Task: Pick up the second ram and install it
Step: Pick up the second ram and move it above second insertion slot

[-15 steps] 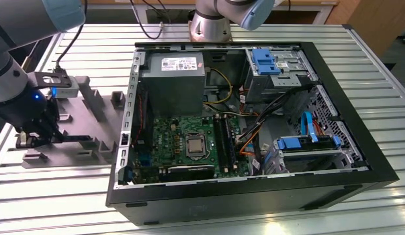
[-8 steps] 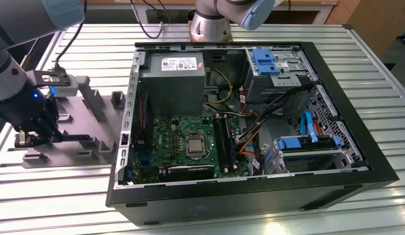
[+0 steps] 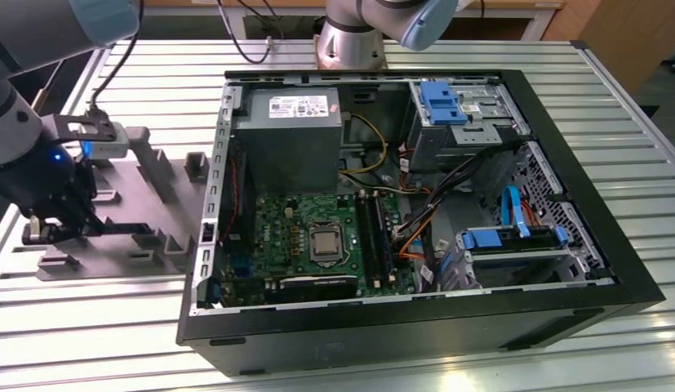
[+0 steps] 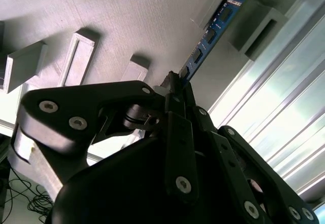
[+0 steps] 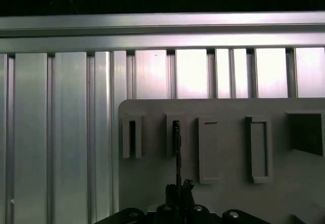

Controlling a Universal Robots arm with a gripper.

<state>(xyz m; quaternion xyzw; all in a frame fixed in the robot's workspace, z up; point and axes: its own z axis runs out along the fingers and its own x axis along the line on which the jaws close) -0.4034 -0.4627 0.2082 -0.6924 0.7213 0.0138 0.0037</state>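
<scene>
We see the gripper (image 3: 49, 231) over the grey holder block (image 3: 131, 204), at nine o'clock from the open computer case (image 3: 424, 327) in the exterior view. It squeezes tight on one end of the second ram (image 4: 210, 33). The ram's other end sits in a slot (image 5: 170, 137) of the block.

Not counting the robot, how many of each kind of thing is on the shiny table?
Computer case: 1
Grey holder block: 1
Ram stick, gripped by the hand: 1
Total: 3
</scene>
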